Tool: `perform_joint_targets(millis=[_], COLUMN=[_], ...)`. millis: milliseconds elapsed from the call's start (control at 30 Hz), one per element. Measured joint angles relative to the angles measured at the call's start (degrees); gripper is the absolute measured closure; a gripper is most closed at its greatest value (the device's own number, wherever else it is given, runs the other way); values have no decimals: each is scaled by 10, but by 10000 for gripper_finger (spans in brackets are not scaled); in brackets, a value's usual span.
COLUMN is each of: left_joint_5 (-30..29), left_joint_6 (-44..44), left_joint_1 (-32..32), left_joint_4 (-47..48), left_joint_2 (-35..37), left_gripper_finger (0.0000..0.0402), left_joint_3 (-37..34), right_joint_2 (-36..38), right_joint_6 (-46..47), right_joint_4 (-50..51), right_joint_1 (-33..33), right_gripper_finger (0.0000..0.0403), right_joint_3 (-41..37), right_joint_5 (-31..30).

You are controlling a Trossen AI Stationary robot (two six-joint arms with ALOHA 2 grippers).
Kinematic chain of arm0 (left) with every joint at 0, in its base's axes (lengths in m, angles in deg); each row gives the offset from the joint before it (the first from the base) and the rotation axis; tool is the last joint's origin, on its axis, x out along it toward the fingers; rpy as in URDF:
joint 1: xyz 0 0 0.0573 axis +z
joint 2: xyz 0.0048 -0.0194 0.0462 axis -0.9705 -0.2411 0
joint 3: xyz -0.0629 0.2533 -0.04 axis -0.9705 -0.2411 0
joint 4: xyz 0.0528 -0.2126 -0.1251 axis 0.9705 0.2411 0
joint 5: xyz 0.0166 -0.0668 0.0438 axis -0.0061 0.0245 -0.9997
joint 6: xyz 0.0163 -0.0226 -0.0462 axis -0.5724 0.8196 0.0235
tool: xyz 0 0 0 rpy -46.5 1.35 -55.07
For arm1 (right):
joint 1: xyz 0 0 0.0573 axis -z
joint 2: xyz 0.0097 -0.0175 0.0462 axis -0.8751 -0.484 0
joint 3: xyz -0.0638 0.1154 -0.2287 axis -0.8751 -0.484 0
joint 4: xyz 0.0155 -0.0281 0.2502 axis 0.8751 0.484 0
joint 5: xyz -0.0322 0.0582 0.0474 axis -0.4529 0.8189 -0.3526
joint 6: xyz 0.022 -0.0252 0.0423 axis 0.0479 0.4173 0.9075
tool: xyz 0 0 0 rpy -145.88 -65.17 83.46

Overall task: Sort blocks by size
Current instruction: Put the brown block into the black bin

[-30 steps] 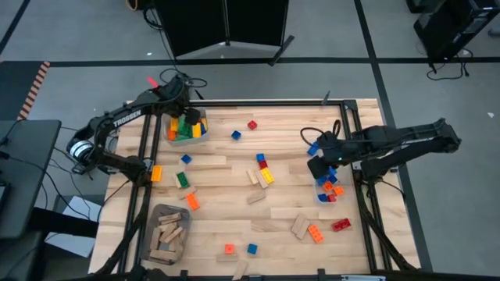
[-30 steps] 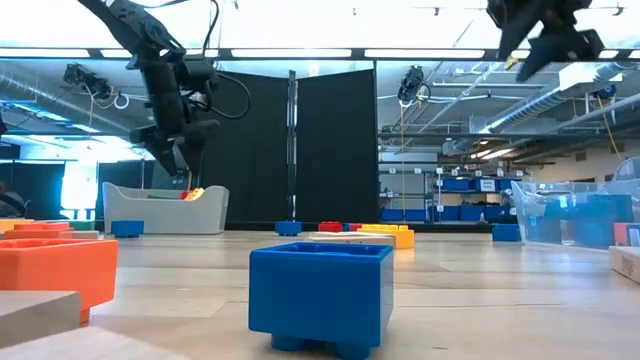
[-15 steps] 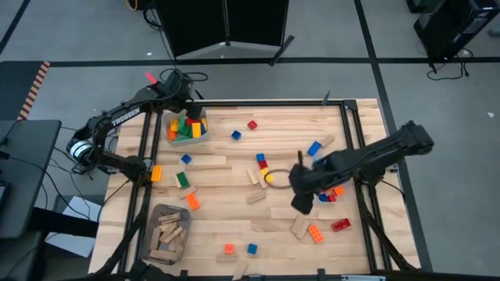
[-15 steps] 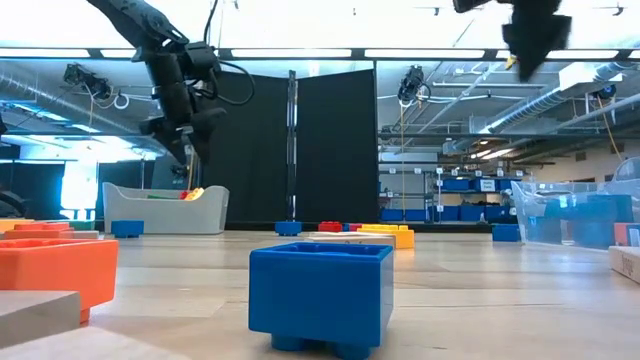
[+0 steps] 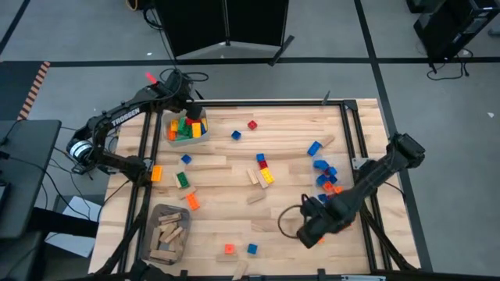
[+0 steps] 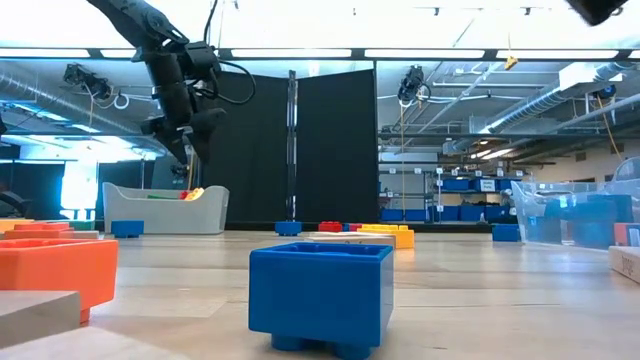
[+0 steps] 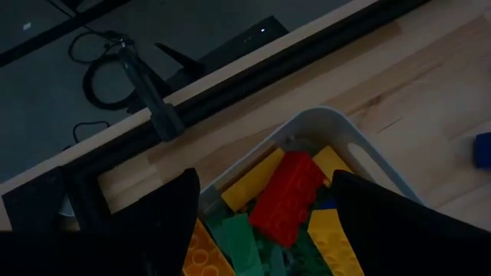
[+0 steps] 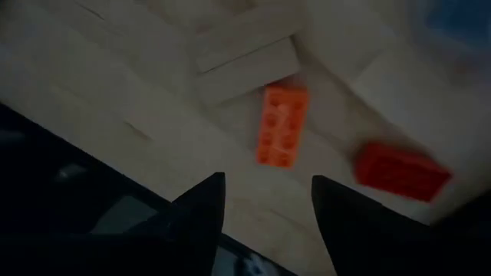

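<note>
High view: I read "TROSSEN" on the left arm (image 5: 129, 118); left gripper (image 7: 265, 222) spread over the blocks (image 7: 288, 195), right gripper (image 8: 265, 207) parted, empty.

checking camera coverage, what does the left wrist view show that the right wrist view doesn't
Left wrist only: a grey bin at the table's edge holding a red brick among yellow and green ones, seen between the open left pincer fingers.

Right wrist only: an orange brick, a red block and a tan wooden piece lying loose on the table, beyond the open right pincer.

Both: the wooden tabletop and each arm's own dark fingers, holding nothing.
</note>
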Motion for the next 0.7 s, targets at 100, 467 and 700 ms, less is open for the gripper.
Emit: perform_joint_targets(millis=[100, 467, 700], left_joint_5=[0, 1, 2], left_joint_6=[1, 11, 17], left_joint_1=[0, 0, 0], left_joint_4=[0, 0, 0], left_joint_2=[0, 0, 0], left_gripper_finger=[99, 99, 99], left_joint_3=[0, 0, 0], right_joint_2=[2, 1, 0], right_joint_6=[70, 132, -24], right_joint_4=[-20, -46, -86], right_joint_1=[-29, -61, -48], right_gripper_finger=[177, 114, 94], right_joint_3=[-11, -37, -37], right_joint_5=[-32, -68, -198])
